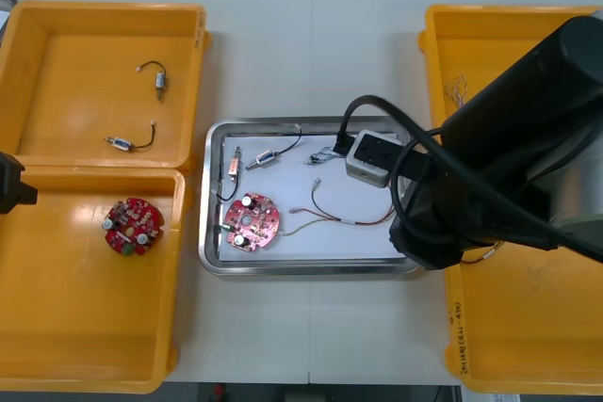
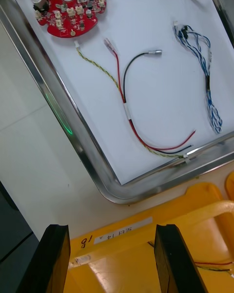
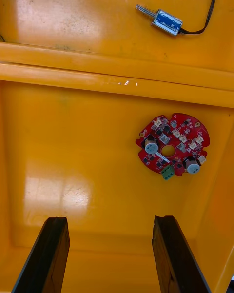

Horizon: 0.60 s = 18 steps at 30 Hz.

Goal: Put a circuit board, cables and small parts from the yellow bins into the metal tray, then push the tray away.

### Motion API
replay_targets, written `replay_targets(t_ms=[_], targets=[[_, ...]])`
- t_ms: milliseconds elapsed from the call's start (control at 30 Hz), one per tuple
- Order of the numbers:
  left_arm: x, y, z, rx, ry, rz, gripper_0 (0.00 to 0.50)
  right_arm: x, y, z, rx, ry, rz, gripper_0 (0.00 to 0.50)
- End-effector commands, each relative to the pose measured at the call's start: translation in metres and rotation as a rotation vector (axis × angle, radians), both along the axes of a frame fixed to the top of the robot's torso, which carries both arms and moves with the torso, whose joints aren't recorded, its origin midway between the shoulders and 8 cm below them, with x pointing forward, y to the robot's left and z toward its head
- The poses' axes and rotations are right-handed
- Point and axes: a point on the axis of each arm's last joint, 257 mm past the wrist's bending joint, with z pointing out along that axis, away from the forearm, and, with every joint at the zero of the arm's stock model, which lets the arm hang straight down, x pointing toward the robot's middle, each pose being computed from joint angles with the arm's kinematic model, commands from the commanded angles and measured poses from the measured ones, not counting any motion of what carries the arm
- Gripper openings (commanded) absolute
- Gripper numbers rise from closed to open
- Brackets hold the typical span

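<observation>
Metal tray [image 1: 212,233] sits mid-tabletop [image 1: 311,54], white inside, with the yellow bins [image 1: 57,345] on either side of it. Bare tabletop runs from the tray's far rim to the tabletop's far edge, and there is a bare strip on the tray's near side too. Left of the tray I see only a narrow gap before the bins. On the tray's right side the bin rim lies just beside it, under my right arm [image 1: 528,148].

Inside the tray:
- A circuit board [image 1: 252,221] lies toward the near-left corner.
- Two small metal parts [image 1: 267,159] lie along the far-left side.
- A red and yellow cable [image 2: 119,78] loops across the middle, and its tail rests against the tray's right rim, about midway along.
- A blue and white cable [image 2: 209,88] lies by the right rim.
- There is open white floor between the board and the cables.

Right hand [image 2: 111,232]: fingers spread, over the bin rim just outside the tray's near-right corner.

Left hand [image 3: 109,221]: fingers spread, well left of the tray, over the near bin. A second circuit board [image 3: 174,144] lies flat on that bin's floor, apart from the hand and off the walls.
</observation>
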Motion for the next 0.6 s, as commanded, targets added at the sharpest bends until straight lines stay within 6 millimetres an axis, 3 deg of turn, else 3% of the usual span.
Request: replay_targets(t_ms=[33,200,600], targets=[[-0.006,0.012,0.01,0.066,-0.007,-0.029,0.5,0.001,0.033,0.004,-0.021,-0.037,0.083,0.5],[-0.007,0.008,0.001,0.041,0.012,-0.028,0.5,0.006,0.053,-0.004,-0.052,-0.009,0.155,0.5],[-0.007,0.008,0.001,0.041,0.012,-0.028,0.5,0.031,0.078,-0.024,-0.185,-0.055,0.356,0.5]])
